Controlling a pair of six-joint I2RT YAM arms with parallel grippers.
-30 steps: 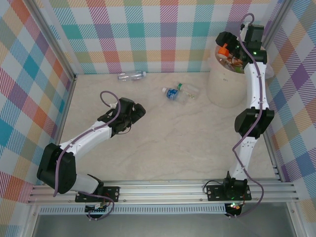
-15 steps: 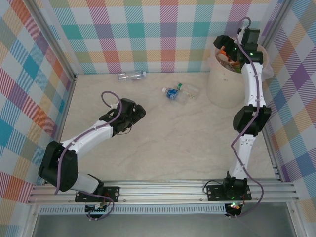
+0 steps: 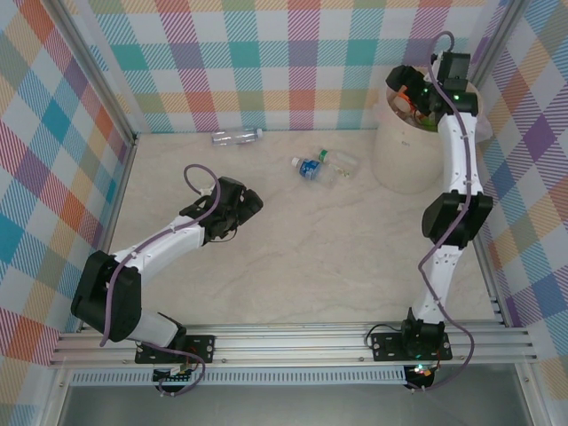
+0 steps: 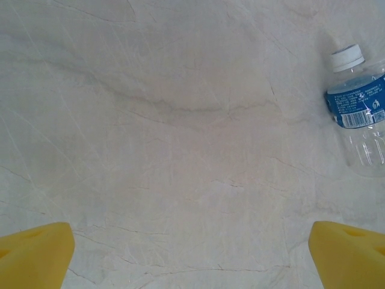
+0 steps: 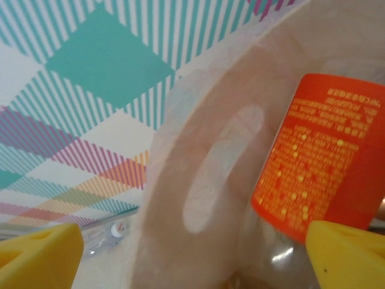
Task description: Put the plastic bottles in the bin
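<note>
Right hand [image 5: 192, 256] hangs released over the bin [image 3: 399, 167], orange bottle [image 5: 325, 156] loose inside the rim: let it fall clear, then lift straight. Left hand [image 4: 192, 256], released too, hovers over the tabletop [image 4: 180, 120] near the blue bottle [image 4: 360, 102].

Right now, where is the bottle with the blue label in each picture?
Top view: blue-label bottle, far middle of the table, left of the bin.
Left wrist: same bottle at the right edge, upper half.
Right wrist: that camera faces the bin's inside.
Shared landmark: the bottle's white cap.
</note>
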